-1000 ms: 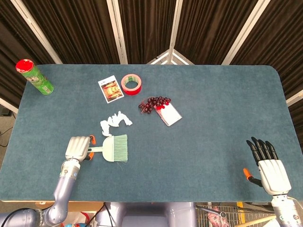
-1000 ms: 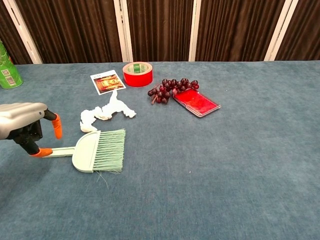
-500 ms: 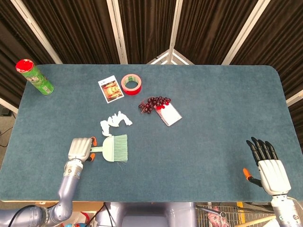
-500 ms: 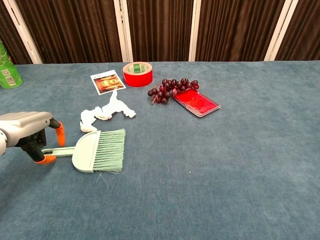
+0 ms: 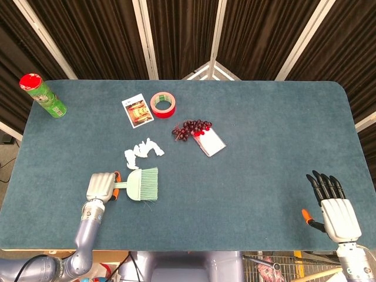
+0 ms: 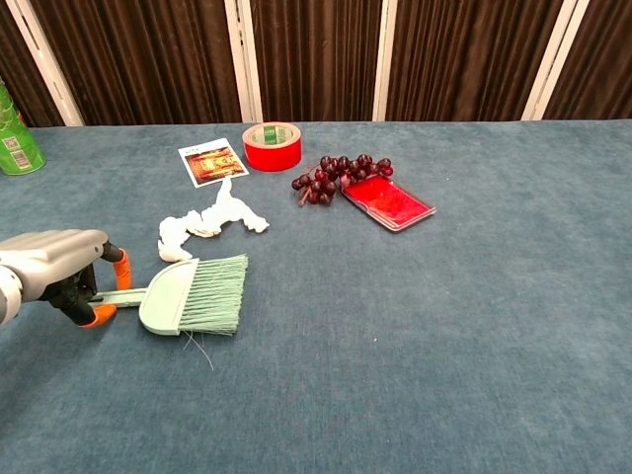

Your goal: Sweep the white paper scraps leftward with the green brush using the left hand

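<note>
The green brush (image 5: pixel 143 184) (image 6: pixel 193 294) lies on the blue table, bristles to the right and handle to the left. My left hand (image 5: pixel 101 187) (image 6: pixel 59 272) grips the handle, with orange fingertips on both sides of it. White paper scraps (image 5: pixel 143 151) (image 6: pixel 210 219) lie in a small heap just beyond the brush head, apart from the bristles. My right hand (image 5: pixel 333 205) hovers above the table's near right edge, fingers spread and holding nothing; the chest view does not show it.
A red tape roll (image 5: pixel 163 103) (image 6: pixel 272 145) and a picture card (image 5: pixel 137 110) (image 6: pixel 212 161) lie behind the scraps. Dark grapes (image 5: pixel 191 129) (image 6: pixel 336 173) touch a red flat case (image 5: pixel 211 141) (image 6: pixel 387 201). A green can (image 5: pixel 44 95) (image 6: pixel 15 138) stands far left.
My left hand has slid right along the handle and closed around it. The brush head has shifted slightly left and tilted. The right hand has not moved.
</note>
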